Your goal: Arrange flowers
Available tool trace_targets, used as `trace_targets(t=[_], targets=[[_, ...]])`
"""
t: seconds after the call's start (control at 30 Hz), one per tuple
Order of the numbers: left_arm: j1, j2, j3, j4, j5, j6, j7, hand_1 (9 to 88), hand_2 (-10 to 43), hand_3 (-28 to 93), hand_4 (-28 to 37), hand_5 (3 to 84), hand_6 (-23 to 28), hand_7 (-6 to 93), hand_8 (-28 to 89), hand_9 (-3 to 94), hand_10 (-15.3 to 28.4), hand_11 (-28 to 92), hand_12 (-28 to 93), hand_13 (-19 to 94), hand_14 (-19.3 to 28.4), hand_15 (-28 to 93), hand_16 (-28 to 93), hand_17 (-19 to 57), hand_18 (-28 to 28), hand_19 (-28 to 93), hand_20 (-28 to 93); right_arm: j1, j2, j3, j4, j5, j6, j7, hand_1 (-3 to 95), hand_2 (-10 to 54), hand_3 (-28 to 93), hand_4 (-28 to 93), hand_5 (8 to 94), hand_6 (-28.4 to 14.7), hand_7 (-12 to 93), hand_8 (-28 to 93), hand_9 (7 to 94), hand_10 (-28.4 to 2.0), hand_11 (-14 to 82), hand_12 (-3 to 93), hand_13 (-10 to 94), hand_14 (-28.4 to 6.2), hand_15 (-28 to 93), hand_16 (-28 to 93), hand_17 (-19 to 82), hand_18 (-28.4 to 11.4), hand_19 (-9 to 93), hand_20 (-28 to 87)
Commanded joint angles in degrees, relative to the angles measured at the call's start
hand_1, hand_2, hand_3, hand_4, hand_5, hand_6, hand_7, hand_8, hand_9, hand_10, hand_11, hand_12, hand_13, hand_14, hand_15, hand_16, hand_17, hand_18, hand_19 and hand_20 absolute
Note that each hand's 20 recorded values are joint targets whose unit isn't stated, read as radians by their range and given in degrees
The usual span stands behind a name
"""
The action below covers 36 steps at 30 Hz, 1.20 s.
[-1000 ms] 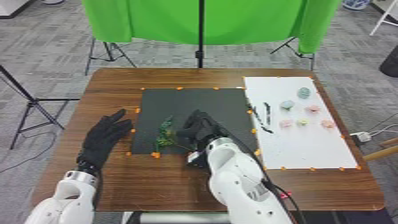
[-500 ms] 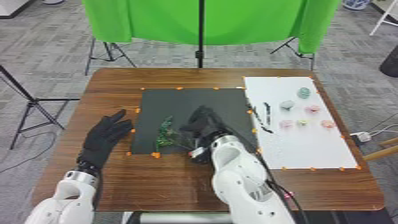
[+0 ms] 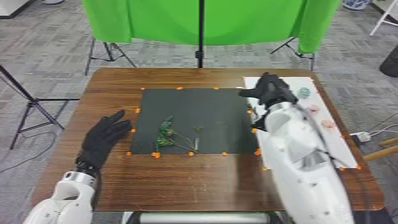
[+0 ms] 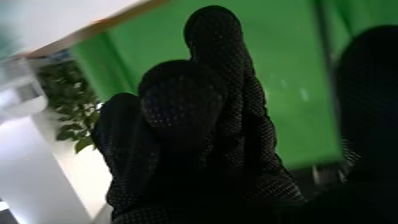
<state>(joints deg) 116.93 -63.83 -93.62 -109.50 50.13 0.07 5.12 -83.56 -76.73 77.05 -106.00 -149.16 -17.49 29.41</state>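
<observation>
"Which way do our blooms lie from the fingers?"

"In the head view, our right hand [image 3: 269, 90] is over the white sheet's [image 3: 344, 146] left edge. The blue-green flower [image 3: 304, 93] lies just to its right, its longer axis pointing roughly away from us. The pink flower [image 3: 328, 123] sits nearer us, farther right."

"And our fingers?"

"Curled, thumb well apart—nothing clamped that we can see. Our left hand [image 3: 108, 131] rests farther off, fingers loosely extended, so the right should do the picking, we'd judge."

"Textures?"

"Woven black glove fabric, soft rounded petals, smooth paper. On the flat dark mat [image 3: 160, 100] we have a feathery green sprig [image 3: 165, 134]—lengthwise to us—beside thin, slanting stems [image 3: 183, 146]."
</observation>
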Motion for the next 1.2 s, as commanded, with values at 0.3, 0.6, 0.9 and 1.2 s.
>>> trace_targets(t=[0.3, 0.6, 0.9, 1.2], targets=[[0.3, -0.78, 0.16, 0.24, 0.38, 0.02, -0.45, 20.2, -3.7, 64, -23.9, 41.8, 6.0, 3.3, -4, 42.6, 14.3, 13, 15, 34, 16.7, 9, 6, 5.5, 12.8, 2, 18, 4.4, 2.6, 0.8, 8.1, -2.4, -15.2, 1.4, 24.4, -9.5, 50, -12, 69.1, -5.3, 10, -7, 85.7, -13.3, 40.6, 28.0, 91, -3.2, 60, 33, 65, -11.9, 93, 56], [0.6, -0.81, -0.06, 0.10, 0.41, -0.17, -0.55, 20.0, -3.8, 64, -23.8, 41.9, 6.1, 3.2, -4, 42.7, 14.2, 13, 15, 34, 16.8, 9, 6, 5.5, 12.8, 2, 18, 3.4, 2.3, -1.2, 9.4, -4.1, -18.2, 1.6, 21.2, -9.5, 46, -12, 73.3, -6.5, 11, -6, 87.4, -13.8, 41.1, 27.5, 92, -3.0, 60, 33, 67, -11.1, 93, 56], [0.5, -1.02, -0.06, 0.14, 0.49, -0.59, -0.77, 19.9, -3.9, 64, -23.9, 42.0, 6.2, 3.0, -4, 42.7, 14.2, 13, 15, 34, 16.8, 9, 6, 5.5, 12.8, 2, 18, 0.5, 3.0, -6.9, 11.2, -14.3, -15.7, -4.9, 35.7, -9.5, 45, -10, 77.8, -5.5, 16, -6, 88.8, -13.0, 42.2, 27.2, 94, -2.3, 59, 34, 69, -10.3, 93, 56], [0.4, -1.09, -0.15, 0.20, 0.48, -0.82, -0.98, 20.0, -3.9, 64, -23.8, 41.9, 6.2, 3.0, -4, 42.6, 14.2, 13, 15, 34, 16.9, 9, 6, 5.5, 12.7, 2, 18, -1.2, 1.7, -5.4, 12.5, -10.4, -9.8, -3.6, 58.4, -9.5, 47, 1, 82.9, -2.5, 24, 22, 91.9, -10.6, 44.7, 27.3, 94, -1.7, 66, 29, 72, -9.6, 93, 57]])
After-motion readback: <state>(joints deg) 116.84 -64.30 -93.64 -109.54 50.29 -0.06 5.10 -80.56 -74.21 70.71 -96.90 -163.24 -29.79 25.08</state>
